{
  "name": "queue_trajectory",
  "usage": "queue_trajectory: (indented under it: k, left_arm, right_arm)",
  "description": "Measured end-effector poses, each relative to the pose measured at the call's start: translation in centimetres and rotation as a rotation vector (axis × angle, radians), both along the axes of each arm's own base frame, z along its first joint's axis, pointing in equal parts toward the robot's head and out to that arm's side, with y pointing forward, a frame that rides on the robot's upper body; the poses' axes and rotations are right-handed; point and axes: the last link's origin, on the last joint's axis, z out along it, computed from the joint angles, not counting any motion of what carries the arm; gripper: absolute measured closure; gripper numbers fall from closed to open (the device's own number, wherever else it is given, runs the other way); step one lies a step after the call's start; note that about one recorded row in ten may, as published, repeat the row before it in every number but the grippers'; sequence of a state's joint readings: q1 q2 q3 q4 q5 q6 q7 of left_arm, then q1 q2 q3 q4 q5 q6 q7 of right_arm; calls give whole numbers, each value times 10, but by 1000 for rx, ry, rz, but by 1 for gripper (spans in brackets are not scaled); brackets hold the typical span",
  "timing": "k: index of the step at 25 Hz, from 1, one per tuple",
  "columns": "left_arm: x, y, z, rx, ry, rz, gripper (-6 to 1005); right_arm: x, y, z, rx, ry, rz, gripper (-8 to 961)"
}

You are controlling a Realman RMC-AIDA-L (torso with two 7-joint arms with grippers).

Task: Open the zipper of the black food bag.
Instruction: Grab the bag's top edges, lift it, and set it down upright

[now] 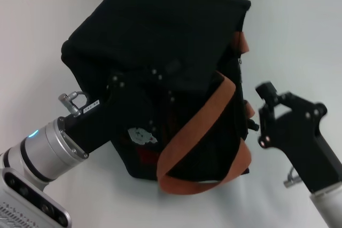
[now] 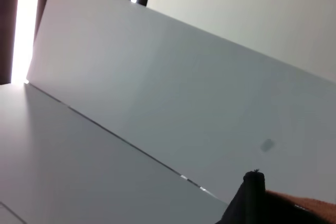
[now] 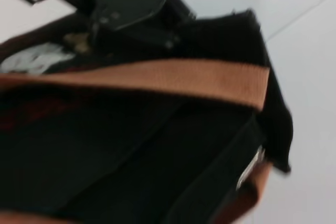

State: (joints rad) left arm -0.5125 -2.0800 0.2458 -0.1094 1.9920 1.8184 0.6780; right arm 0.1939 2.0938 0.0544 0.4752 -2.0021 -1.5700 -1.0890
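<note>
The black food bag (image 1: 160, 30) lies tipped on the white table, its orange-brown straps (image 1: 200, 116) looping across the front. The zipper (image 1: 239, 73) runs down the bag's right edge, and its silver pull tab (image 3: 251, 167) shows in the right wrist view beside a strap (image 3: 157, 80). My left gripper (image 1: 157, 81) holds the bag's flap, black against black. My right gripper (image 1: 260, 109) stands nearly closed just right of the bag, level with the zipper's lower stretch, holding nothing. The left wrist view catches only a corner of the bag (image 2: 252, 203).
A white table (image 1: 299, 41) surrounds the bag, with bare surface to the right and left. A pale wall panel (image 2: 184, 93) rises behind the table's far edge. The bear patch (image 1: 140, 134) sits near my left wrist.
</note>
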Motion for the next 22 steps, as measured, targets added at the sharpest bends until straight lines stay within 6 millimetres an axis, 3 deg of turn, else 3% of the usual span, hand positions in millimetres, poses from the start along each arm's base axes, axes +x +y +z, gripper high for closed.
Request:
queue_trajectory:
  k: [3, 7, 11, 18, 21, 22]
  left_arm:
    - [1, 2, 0, 8, -9, 8, 904]
    - [2, 3, 0, 7, -8, 9, 904]
    - [2, 3, -1, 3, -4, 7, 904]
    - [1, 1, -1, 0, -5, 14, 904]
    - [1, 1, -1, 0, -5, 14, 904]
    - [1, 1, -1, 0, -5, 14, 904]
  right_arm:
    - [18, -20, -1, -10, -21, -85, 895]
    - [22, -29, 3, -2, 7, -99, 876]
    - [10, -28, 9, 13, 83, -42, 856]
    - [-16, -6, 7, -29, 160, 79, 822]
    - [-19, -3, 6, -33, 162, 91, 615]
    - [-21, -1, 6, -37, 163, 97, 599]
